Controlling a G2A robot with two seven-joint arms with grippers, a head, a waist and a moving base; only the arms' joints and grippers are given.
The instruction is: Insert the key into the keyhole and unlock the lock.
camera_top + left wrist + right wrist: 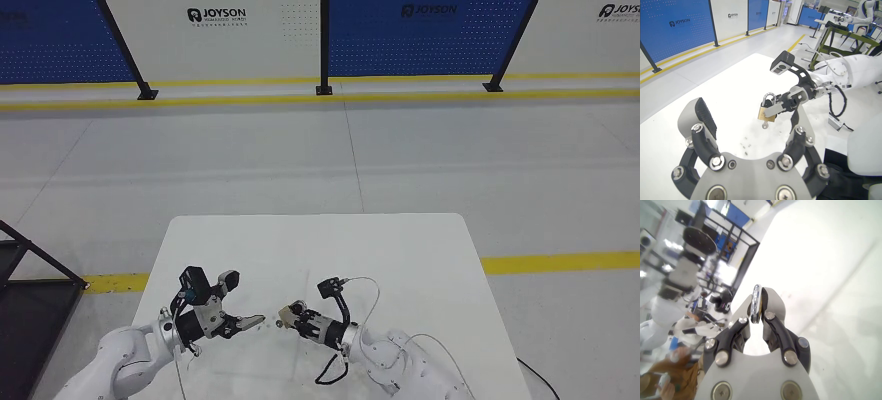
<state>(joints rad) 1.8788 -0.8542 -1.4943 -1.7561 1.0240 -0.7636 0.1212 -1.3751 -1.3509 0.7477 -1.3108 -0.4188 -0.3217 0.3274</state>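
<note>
**Padlock gripped in right hand, key in its underside**

Padlock (pixel 762 113) was up off the white surface (pixel 400 250) when I checked my feeds, clamped in the right gripper (pixel 759 295). Its fingers (pixel 772 110) were closed flat against the two faces of the brass body, one silver finger lying across the front. The chrome shackle (pixel 769 94) pointed up and the body hung below it. From the right wrist camera I saw the shackle edge-on, standing between the two finger plates. I could not tell whether the shackle was latched or released.

The key (pixel 764 125) stuck out of the bottom of the brass body, its silver head hanging down below the lock with nothing holding it.

My left gripper (pixel 748 109) sat near the lock and apart from it, facing it over the front part of the surface. Its fingers (pixel 705 117) were spread wide and had hold of nothing, the black ribbed pads bare. From the overhead camera both arms were low at the near edge of the surface, grippers turned towards each other with a small gap between them.

A few small dark specks (pixel 745 146) lay on the surface below the lock.
</note>
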